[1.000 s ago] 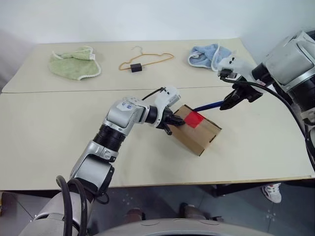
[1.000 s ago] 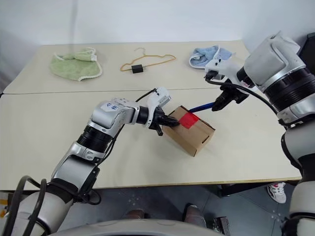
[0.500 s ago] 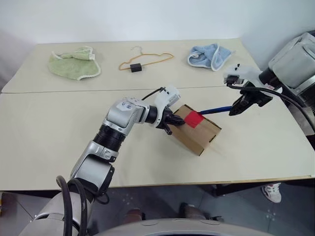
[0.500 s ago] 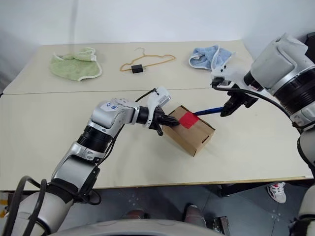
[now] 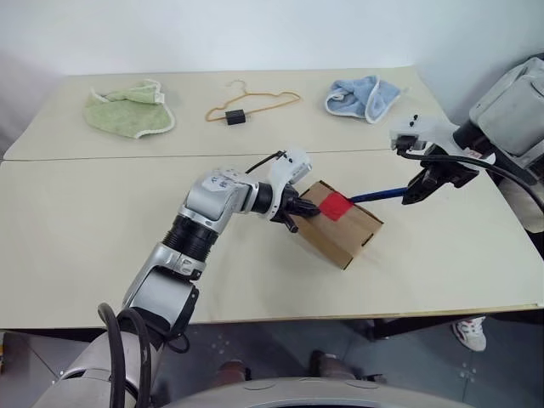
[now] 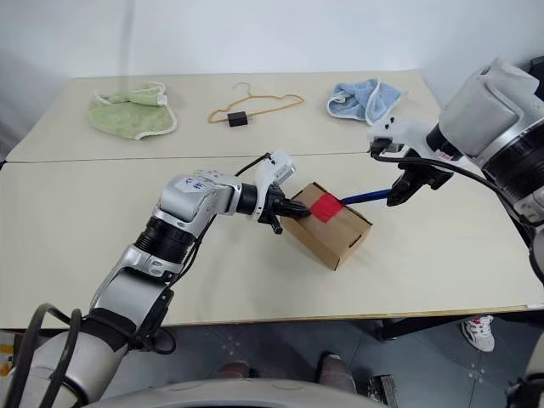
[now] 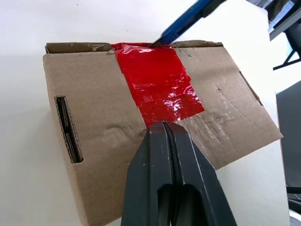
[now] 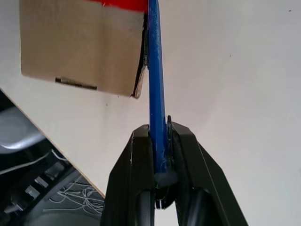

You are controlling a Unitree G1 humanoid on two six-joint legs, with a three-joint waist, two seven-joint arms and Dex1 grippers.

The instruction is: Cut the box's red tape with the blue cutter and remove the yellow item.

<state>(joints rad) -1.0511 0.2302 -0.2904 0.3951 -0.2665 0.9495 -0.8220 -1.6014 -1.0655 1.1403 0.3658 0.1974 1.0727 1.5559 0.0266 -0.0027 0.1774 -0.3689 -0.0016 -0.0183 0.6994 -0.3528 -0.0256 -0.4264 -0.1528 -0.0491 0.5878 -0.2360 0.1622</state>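
Two grippers at work near frame centre over a pale, matte table [image 5: 85,246]. Left gripper [image 5: 299,212], black fingers pressed together with nothing between them, tips braced against the near top edge of the box [image 5: 340,225], just beside the red tape [image 5: 334,206]. Right gripper [image 5: 422,189], at right of frame, clamped on the rear end of the blue cutter [image 5: 378,195].

Since a second ago: right gripper shifted rightward and a little lower in frame, cutter laid flatter, its tip at the far edge of the tape, seemingly touching it. Box and left gripper unmoved. Likely meaning: blade set at the seam, cut barely begun or about to start; flaps shut, yellow item presumably inside, unseen.

Box: brown corrugated cardboard, rectangular, creased, slotted hand-hole in one end. Tape: glossy, wrinkled, bright red strip across the flap seam. Cutter: slim, smooth, pen-shaped stick.

Upper frame: rumpled green cloth [image 5: 127,110], thin orange wire hanger [image 5: 251,102], blue cloth [image 5: 364,95].
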